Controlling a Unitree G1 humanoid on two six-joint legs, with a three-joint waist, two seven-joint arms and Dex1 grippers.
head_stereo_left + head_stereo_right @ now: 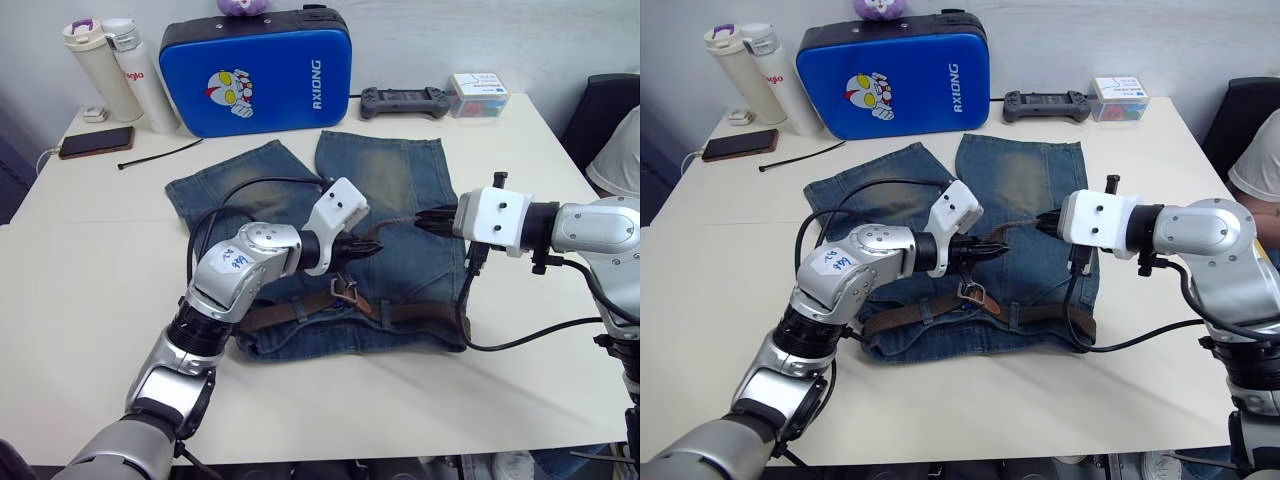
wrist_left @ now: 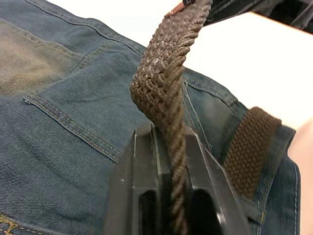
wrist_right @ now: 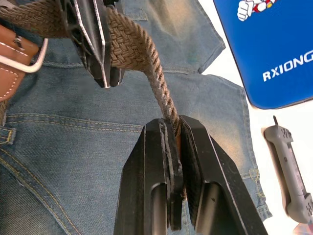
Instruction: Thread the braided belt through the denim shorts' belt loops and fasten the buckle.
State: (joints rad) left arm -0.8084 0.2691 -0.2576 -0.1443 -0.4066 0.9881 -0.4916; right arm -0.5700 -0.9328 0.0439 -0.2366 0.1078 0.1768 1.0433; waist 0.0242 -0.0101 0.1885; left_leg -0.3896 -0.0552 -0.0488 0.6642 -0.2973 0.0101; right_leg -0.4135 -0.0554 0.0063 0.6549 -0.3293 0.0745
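Blue case (image 1: 258, 75), two bottles (image 1: 120, 75), phone (image 1: 96, 142), gamepad (image 1: 405, 101) on table (image 1: 90, 270).

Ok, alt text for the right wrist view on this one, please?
The right gripper is shut on the braided belt, which runs in a slack bend up to the left gripper, also clamped on it. The silver buckle hangs beside the left gripper above the denim shorts, with a blue case and a grey controller beyond.

White bench (image 1: 90, 290) carries everything. Denim shorts (image 1: 395, 175) flat mid-bench, legs toward far edge. Back row: two white bottles (image 1: 120, 75) far left, blue padded case (image 1: 255, 75) beside them, grey controller (image 1: 405, 101), small box (image 1: 478, 95). Phone (image 1: 96, 142) and black cable tie (image 1: 160, 154) near left edge.
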